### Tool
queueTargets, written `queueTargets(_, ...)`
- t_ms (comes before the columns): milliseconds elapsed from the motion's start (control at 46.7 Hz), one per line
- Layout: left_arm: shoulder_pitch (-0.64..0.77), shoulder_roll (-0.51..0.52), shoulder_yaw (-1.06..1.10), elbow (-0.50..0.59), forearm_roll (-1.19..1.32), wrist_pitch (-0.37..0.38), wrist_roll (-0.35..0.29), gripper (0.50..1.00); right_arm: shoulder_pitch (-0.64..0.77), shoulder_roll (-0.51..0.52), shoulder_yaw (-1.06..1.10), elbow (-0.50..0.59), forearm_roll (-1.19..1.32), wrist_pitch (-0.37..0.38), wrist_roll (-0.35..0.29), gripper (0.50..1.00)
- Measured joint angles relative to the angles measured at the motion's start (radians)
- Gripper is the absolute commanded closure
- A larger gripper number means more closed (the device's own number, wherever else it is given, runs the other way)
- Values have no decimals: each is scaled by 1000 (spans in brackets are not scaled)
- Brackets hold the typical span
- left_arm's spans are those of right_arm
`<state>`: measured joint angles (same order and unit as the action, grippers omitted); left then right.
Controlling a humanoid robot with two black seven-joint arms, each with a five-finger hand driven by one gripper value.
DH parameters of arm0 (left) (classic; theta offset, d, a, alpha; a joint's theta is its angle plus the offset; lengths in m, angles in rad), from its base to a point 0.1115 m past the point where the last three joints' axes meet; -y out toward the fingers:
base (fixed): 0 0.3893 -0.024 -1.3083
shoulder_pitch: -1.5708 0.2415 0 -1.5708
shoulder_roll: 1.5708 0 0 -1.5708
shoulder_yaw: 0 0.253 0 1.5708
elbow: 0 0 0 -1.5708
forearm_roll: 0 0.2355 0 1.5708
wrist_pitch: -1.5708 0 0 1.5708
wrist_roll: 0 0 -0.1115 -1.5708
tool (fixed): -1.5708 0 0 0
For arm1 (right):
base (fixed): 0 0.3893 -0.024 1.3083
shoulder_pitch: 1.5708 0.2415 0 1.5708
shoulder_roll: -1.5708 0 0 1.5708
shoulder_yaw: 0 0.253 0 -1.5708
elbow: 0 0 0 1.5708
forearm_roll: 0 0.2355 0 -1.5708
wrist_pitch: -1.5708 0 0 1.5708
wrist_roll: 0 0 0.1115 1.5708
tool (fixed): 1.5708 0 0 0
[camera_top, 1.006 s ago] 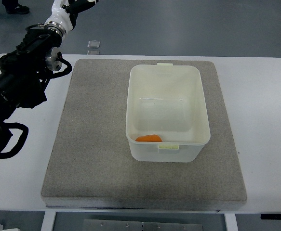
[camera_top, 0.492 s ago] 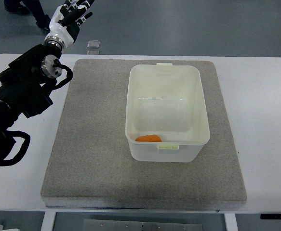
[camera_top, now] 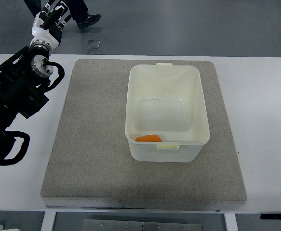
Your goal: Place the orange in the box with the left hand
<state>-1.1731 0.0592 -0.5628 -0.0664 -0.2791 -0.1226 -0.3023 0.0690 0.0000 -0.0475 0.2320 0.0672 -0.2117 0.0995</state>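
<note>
Top view: The orange (camera_top: 148, 138) is seen inside the white plastic box (camera_top: 167, 72), resting on the box floor against the near wall, at roughly 7 o'clock from the box centre. Only part of the fruit is exposed above the rim line. The box stands on a grey felt mat (camera_top: 92, 144), which lies on the white table (camera_top: 265, 96).

The left hand (camera_top: 49, 18) is located at 10 o'clock from the box, well apart from it, beyond the far-left corner of the mat and over the table edge. Its fingers are extended and spread, and nothing is held. The right hand is not visible.

A small clear block (camera_top: 94, 45) shows just beyond the table's far edge, near the left hand. A person's legs and shoes (camera_top: 85, 18) are visible on the floor at 11 o'clock, close behind the hand.

Judged risks: the placement appears complete, so remaining hazards concern arm clearance. A sweep of the arm toward 3 o'clock could strike the clear block or the box rim and shift the box. Contact with the passing person is possible if the arm is extended further toward 12 o'clock
</note>
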Motion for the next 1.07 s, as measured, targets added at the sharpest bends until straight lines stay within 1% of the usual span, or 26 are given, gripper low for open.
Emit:
queueTargets(235, 0, -2, 12, -1, 5, 3, -3, 649, 0, 0, 0, 0, 0, 0, -1, 556)
queueTargets(385, 0, 0, 14, 0, 11, 2, -3, 613, 0, 0, 0, 0, 0, 0, 0, 556)
queueTargets(407, 0, -1, 14, 0, 12, 2, -3, 587, 0, 0, 0, 0, 0, 0, 0, 556)
queueTargets(428, 0, -1, 14, 0, 13, 2, -3, 538, 0, 0, 0, 0, 0, 0, 0, 556)
queueTargets(449, 0, 0, 14, 0, 13, 2, -2, 510, 0, 0, 0, 0, 0, 0, 0, 556)
queueTargets(1070, 22, 0, 41, 0, 18, 14, -1, 510, 0, 0, 0, 0, 0, 0, 0, 556)
